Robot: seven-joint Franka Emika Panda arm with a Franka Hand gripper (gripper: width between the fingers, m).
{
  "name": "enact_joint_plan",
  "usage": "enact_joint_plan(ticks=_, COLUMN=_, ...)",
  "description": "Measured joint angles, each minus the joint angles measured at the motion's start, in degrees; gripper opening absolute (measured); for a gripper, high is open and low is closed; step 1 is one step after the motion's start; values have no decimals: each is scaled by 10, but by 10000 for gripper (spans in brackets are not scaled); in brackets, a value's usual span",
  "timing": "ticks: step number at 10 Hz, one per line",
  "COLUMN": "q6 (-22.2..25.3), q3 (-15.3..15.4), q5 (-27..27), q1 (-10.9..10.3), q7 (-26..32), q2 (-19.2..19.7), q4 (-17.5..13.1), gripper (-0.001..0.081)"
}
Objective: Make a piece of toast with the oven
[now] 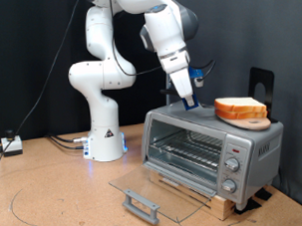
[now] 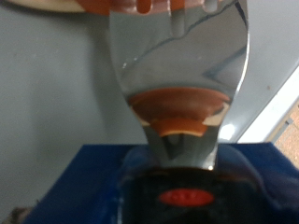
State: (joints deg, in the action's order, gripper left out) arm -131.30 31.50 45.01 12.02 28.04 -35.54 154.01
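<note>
While the door hangs down, this is how the bench looks from where I stand.

Oven: the oven (image 1: 212,151) sits on a slatted wooden base (image 1: 199,196) towards the exterior view's right, its glass door (image 1: 149,188) dropped flat and the grey bar handle (image 1: 141,204) nearest the camera; the wire rack (image 1: 187,152) inside is bare.

Toast: two stacked slices of toast (image 1: 241,108) lie on a round wooden board (image 1: 247,120) on the oven's roof, at its right end in the exterior view.

Gripper: the gripper (image 1: 194,103) hangs tilted over the roof, just to the exterior view's left of the toast and close to the metal.

Fingers: they are about half apart; the wrist view is blurred, showing a shiny metal surface (image 2: 177,84) with an orange reflection.

Arm: the white arm's base (image 1: 104,140) stands on the table (image 1: 54,196) at the oven's left.
</note>
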Motion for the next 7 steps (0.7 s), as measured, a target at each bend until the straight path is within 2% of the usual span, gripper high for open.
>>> enact_joint_plan(ticks=4, q6=-22, q3=16, q5=8, q1=0, q7=0, q2=36, q4=-16, gripper=422)
enact_joint_plan(ticks=7, q6=-28, q3=24, q5=18, q1=-1, q7=1, q2=45, q4=-20, gripper=422)
